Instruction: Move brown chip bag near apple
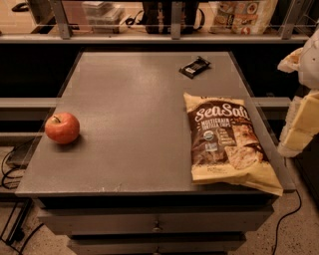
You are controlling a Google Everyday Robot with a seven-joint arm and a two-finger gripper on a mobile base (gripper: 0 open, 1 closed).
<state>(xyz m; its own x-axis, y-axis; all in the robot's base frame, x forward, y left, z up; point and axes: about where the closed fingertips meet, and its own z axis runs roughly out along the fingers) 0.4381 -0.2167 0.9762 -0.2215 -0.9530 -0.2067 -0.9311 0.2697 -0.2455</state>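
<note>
The brown chip bag (226, 142) lies flat on the right side of the grey table (129, 104), its lower corner reaching the front right edge. "Sea Salt" lettering faces up. The apple (62, 128), red-orange with a short stem, sits near the table's left edge, far from the bag. My gripper (302, 124), white and pale yellow, hangs at the right edge of the view, beside the table and to the right of the bag, not touching it.
A small black wrapped bar (195, 66) lies at the back right of the table. A railing and a shelf with bags (244, 15) run behind. Drawers (157, 226) sit under the table front. Cables lie on the floor at both sides.
</note>
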